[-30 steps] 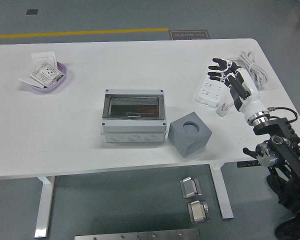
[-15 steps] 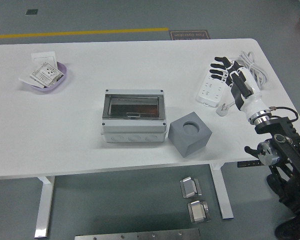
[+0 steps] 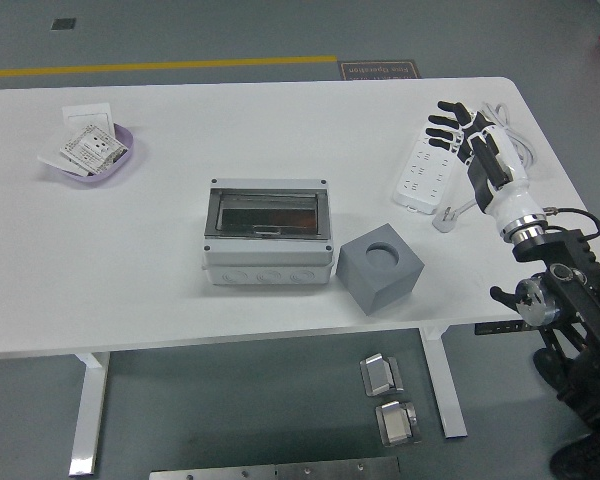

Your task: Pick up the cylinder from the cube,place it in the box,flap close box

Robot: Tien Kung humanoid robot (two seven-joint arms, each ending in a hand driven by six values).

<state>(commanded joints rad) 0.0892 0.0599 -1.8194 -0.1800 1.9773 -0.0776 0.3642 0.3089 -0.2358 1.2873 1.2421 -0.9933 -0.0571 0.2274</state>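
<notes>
A grey cube (image 3: pixel 379 268) with a round empty hole in its top sits near the table's front edge, right of centre. To its left is the grey box (image 3: pixel 268 243) with its clear flap lying shut over it. No cylinder shows on the cube; whether one lies under the tinted flap I cannot tell. My right hand (image 3: pixel 463 135) hovers over the right side of the table, above a white power strip, fingers spread and holding nothing. It is well to the right of the cube. My left arm is out of view.
A white power strip (image 3: pixel 423 175) with its cable (image 3: pixel 505 128) and plug lies under my right hand. A purple bowl (image 3: pixel 92 157) holding white packets sits at the far left. The table's right edge (image 3: pixel 555 165) is close to my forearm.
My right hand has drifted to the right and slightly farther back, away from the cube. Box and cube have not moved.
</notes>
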